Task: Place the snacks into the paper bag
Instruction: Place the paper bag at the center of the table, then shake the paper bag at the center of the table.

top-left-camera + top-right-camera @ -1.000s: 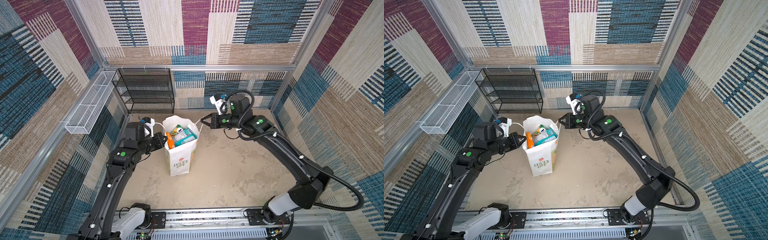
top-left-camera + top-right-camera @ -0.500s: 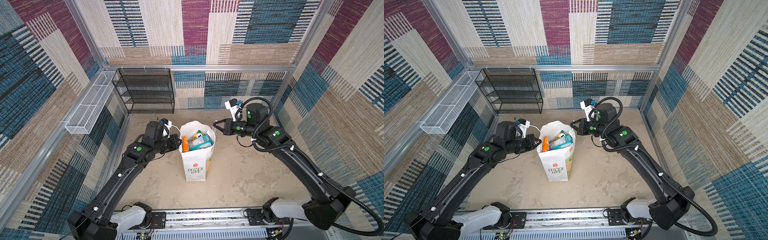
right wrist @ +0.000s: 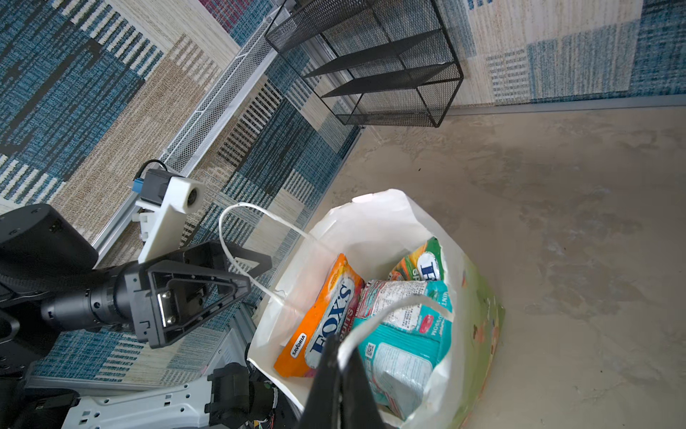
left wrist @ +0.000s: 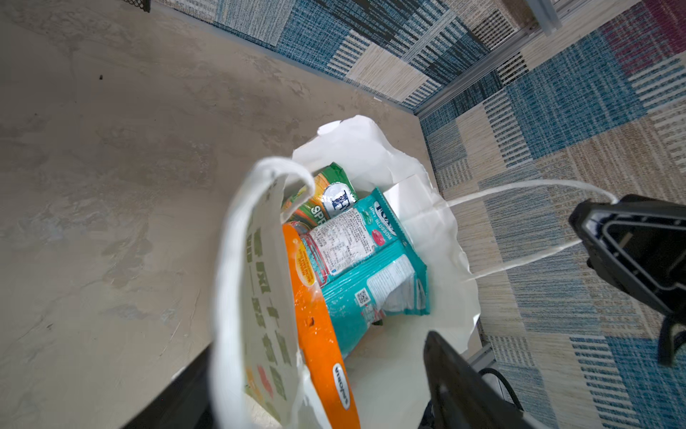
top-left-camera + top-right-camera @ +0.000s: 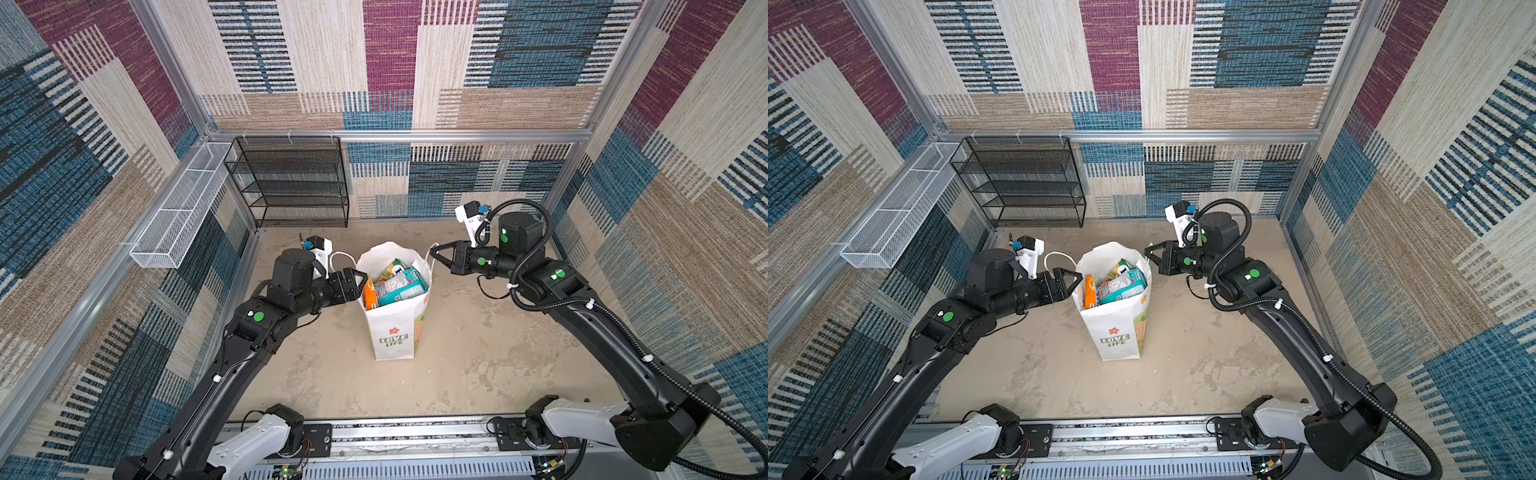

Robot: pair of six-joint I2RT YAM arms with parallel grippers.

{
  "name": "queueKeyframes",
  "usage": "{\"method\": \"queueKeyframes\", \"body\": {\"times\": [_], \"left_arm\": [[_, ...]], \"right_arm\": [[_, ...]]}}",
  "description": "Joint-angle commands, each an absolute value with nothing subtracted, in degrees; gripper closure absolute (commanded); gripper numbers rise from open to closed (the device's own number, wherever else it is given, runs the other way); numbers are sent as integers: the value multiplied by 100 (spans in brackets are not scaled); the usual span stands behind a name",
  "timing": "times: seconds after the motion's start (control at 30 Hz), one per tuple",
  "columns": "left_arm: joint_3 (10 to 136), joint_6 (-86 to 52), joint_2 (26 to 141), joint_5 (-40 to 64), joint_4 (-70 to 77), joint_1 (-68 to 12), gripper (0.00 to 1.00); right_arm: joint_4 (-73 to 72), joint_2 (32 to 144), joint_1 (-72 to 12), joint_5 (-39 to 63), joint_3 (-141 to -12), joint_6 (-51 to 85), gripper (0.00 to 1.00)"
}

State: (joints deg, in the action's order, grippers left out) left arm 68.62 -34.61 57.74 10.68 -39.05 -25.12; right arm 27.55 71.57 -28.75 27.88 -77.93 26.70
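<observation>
You had the right gripper [image 3: 339, 353] pinched shut on the right handle [image 3: 389, 301] of the paper bag [image 5: 395, 336], probably to steady it upright around the snacks [image 5: 399, 286], while the left gripper [image 3: 258, 274] gaped wide at the left handle [image 3: 241, 204], gripping nothing.

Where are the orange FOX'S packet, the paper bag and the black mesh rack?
orange FOX'S packet [image 3: 326, 315]: right wrist view, on its printed front.
paper bag [image 5: 395, 320]: in a top view, front wall above flower.
black mesh rack [image 5: 291, 193]: in a top view, middle shelf.
</observation>
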Motion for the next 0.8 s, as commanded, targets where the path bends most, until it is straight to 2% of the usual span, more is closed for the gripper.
{"method": "queueKeyframes", "body": {"times": [0.0,0.17,0.27,0.43,0.5,0.6,0.63,0.7,0.77], "left_arm": [[7063,-3317,5764,841,-4447,-2500,18],[7427,-3249,5884,846,-4711,-2477,26],[7632,-3217,6028,847,-4799,-2465,37],[7977,-3139,6422,778,-4908,-2465,49],[8159,-3111,6609,843,-4949,-2469,65],[8453,-3120,6800,1072,-4936,-2470,96],[8571,-3112,6871,1201,-4920,-2472,100],[8907,-3171,7074,1552,-4870,-2508,100],[9431,-3173,7332,1918,-4877,-2633,100]], "right_arm": [[2347,7093,-2857,2821,-7748,2636,100],[2344,7081,-2848,2878,-7700,2623,100],[2373,7061,-2850,2881,-7707,2611,100],[2460,7071,-2843,2883,-7843,2523,100],[2483,7091,-2839,2883,-7883,2484,100],[2492,7171,-2839,2873,-7958,2394,100],[2479,7220,-2824,2869,-7987,2364,100],[2588,7485,-2776,2880,-8341,2349,100],[2972,7860,-2772,2966,-9302,2258,100]]}}
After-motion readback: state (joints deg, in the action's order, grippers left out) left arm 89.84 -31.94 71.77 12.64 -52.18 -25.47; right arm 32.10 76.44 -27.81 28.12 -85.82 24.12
